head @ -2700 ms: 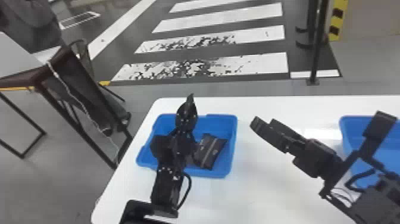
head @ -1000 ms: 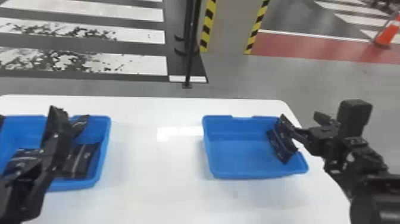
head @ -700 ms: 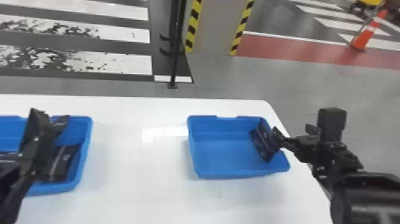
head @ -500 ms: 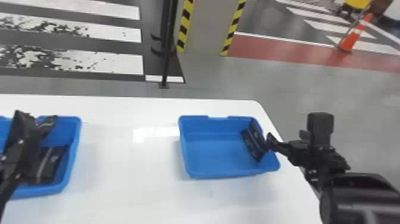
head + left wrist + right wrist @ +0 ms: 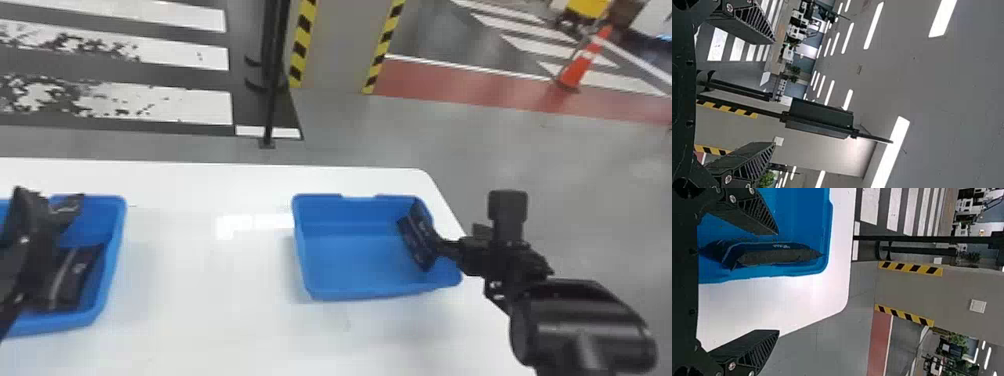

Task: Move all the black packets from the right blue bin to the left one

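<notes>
My left gripper (image 5: 50, 200) stands open over the left blue bin (image 5: 116, 260), in which black packets (image 5: 75, 280) lie. In the left wrist view the left gripper (image 5: 775, 92) has nothing between its fingers. At the right blue bin (image 5: 345, 295), my right gripper (image 5: 456, 241) is by the right end wall, beside one black packet (image 5: 414, 245) leaning there. The right wrist view has the right gripper (image 5: 778, 282) open wide; the packet (image 5: 781, 255) in the bin (image 5: 809, 272) lies between the lines of its fingers, not gripped.
White tabletop (image 5: 200, 280) stretches between the two bins. Its right edge runs close behind the right bin, under the right arm. Beyond the table stand a black post (image 5: 272, 90), a striped pillar (image 5: 340, 50) and an orange cone (image 5: 580, 65) on the floor.
The head view has turned right, so both bins sit farther left in it. My right gripper has gone from between the bins to the right bin's far right end.
</notes>
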Tool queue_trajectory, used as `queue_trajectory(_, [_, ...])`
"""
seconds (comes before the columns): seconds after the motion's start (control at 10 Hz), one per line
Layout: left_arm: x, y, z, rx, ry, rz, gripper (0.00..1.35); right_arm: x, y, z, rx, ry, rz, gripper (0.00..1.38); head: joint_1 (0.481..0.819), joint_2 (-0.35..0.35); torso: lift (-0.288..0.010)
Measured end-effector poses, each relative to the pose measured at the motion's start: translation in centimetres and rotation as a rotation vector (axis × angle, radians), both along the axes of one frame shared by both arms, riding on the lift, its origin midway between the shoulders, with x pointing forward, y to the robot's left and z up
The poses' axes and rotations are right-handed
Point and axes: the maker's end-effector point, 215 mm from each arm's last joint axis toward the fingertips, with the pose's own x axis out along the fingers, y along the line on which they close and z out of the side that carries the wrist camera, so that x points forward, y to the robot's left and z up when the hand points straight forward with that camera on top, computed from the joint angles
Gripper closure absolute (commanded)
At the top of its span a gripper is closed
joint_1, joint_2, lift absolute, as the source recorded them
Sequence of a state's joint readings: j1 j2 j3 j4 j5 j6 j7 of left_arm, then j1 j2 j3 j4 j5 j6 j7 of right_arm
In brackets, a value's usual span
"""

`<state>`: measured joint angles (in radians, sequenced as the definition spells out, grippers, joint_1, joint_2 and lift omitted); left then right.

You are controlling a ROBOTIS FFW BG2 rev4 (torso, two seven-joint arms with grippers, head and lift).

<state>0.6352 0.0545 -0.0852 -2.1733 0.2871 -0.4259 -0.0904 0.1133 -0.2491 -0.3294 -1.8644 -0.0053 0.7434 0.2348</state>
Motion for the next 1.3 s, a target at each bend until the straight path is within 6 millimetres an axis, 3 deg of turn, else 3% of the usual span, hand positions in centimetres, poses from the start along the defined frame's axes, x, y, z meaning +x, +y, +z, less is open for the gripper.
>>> queue_trajectory(0.6, [-0.1, 0.1, 0.5, 0.0, -0.017, 0.005, 0.12, 3.2, 4.8, -2.2, 0.074, 0.014, 0.079, 0.25, 0.695, -0.242, -0.14])
queue_trajectory(0.9, [-0.1, 0.1, 0.6, 0.0, -0.021, 0.004, 0.12, 3.4, 5.4, -3.6, 0.102, 0.039, 0.081, 0.26, 0.695, -0.233, -0.14])
queue_trajectory(1.0, [-0.1, 0.1, 0.7, -0.002, -0.022, 0.004, 0.12, 3.3, 5.4, -3.9, 0.104, 0.047, 0.077, 0.31, 0.695, -0.233, -0.14])
queue_trajectory(1.3, [-0.1, 0.2, 0.5, -0.005, -0.022, 0.006, 0.12, 2.5, 5.4, -5.1, 0.119, 0.092, 0.062, 0.71, 0.695, -0.234, -0.14])
